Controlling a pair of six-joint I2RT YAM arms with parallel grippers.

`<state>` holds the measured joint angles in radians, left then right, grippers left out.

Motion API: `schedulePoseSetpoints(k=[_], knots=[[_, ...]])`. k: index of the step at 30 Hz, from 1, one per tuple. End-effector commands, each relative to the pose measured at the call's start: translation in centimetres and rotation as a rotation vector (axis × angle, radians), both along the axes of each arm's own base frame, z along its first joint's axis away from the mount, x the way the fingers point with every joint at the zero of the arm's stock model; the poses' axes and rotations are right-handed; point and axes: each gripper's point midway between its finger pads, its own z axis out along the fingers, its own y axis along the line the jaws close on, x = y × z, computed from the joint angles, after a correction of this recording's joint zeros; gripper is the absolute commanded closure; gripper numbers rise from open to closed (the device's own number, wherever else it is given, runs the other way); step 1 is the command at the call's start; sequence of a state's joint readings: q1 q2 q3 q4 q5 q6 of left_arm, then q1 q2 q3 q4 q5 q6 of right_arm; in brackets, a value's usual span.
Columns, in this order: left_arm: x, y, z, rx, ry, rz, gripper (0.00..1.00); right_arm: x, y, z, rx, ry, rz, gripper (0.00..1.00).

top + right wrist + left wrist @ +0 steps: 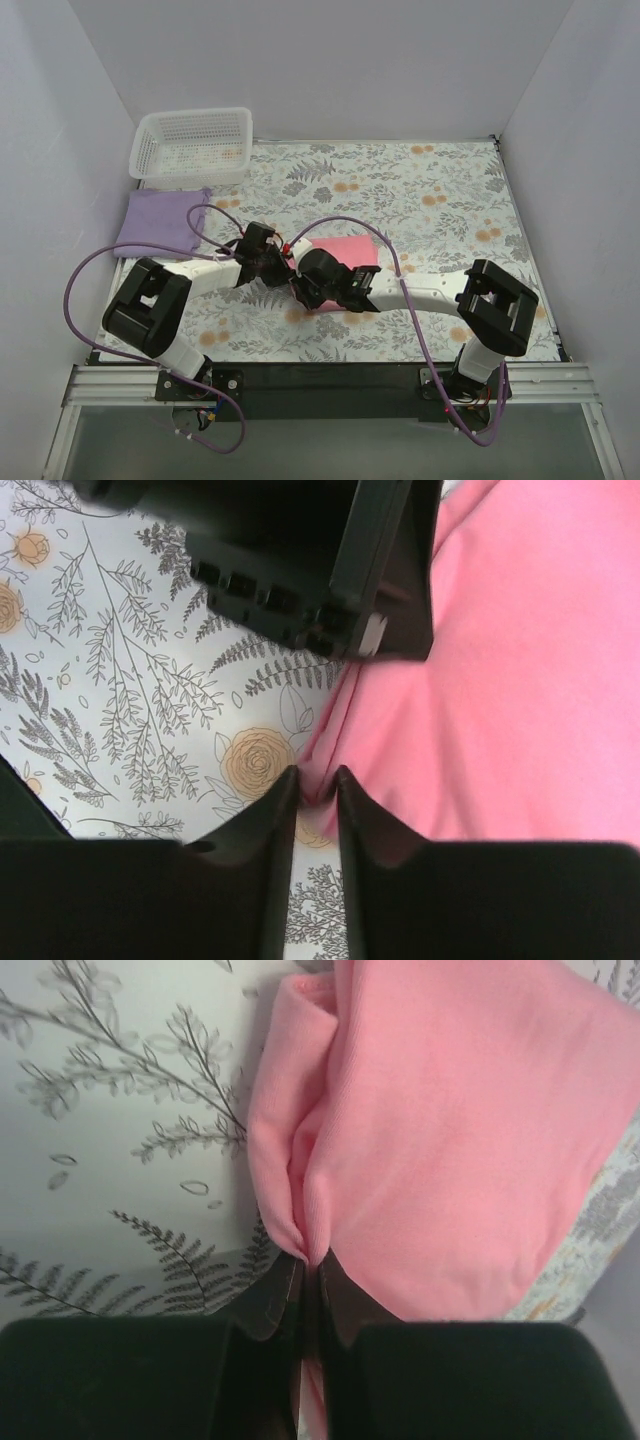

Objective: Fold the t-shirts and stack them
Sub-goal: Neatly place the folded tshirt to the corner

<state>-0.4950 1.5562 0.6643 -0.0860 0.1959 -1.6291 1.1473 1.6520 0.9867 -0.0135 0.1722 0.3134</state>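
Folding of the pink shirt [345,250] looks to be in hand; it lies mid-table [430,200], while the lavender shirt [162,222] lies flat at far left. Left fingers [275,1300] are clamped on a pleat of pink cloth. Right fingers [365,825] stand narrowly apart astride its edge; grip uncertain. Both arms reach inward, wrists low and close together. The next move probably calls for carrying the pinched edge across evenly.

The left arm [200,272] and right arm [425,290] have white links, blocky black joints, looping purple cables [345,218], and the black-fingered left gripper [311,1262] and right gripper [318,775].
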Motion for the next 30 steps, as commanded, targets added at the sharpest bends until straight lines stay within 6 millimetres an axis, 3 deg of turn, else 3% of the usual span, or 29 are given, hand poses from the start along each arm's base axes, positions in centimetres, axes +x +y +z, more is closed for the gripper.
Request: schedulePoseSetpoints(k=[1,5,8,9,12,20,22,30], knots=[[1.4,3.9,-1.0,0.238,-0.052,0.017,1.0,-0.5,0.8,1.0,0.059,-0.008,0.037,0.69],[4.0,7.2,1.0,0.435,-0.144,0.06,1.0,0.7,-1.2,1.0,0.03,-0.08,-0.034,0.59],[4.6,9.2,2.0,0.557,-0.154,0.038,1.0,1.5,-3.5,0.5,0.021,-0.109,-0.101,0.43],[5.8,10.1,3.2,0.614,-0.187,0.069,1.0,1.7,-4.7,-0.3,-0.003,-0.118,-0.132,0.36],[6.6,12.8,5.1,0.761,-0.21,0.067,1.0,2.5,-7.0,-1.5,-0.018,-0.111,-0.188,0.28],[9.8,19.4,10.3,0.955,-0.256,0.15,1.0,5.5,-11.8,-3.6,-0.024,-0.074,-0.363,0.19],[10.3,21.4,11.4,1.004,-0.26,0.189,1.0,5.4,-11.9,-4.0,-0.01,-0.049,-0.352,0.19],[13.4,25.4,15.4,1.186,-0.322,0.232,1.0,5.2,-11.4,-4.4,0.018,-0.012,-0.31,0.2]])
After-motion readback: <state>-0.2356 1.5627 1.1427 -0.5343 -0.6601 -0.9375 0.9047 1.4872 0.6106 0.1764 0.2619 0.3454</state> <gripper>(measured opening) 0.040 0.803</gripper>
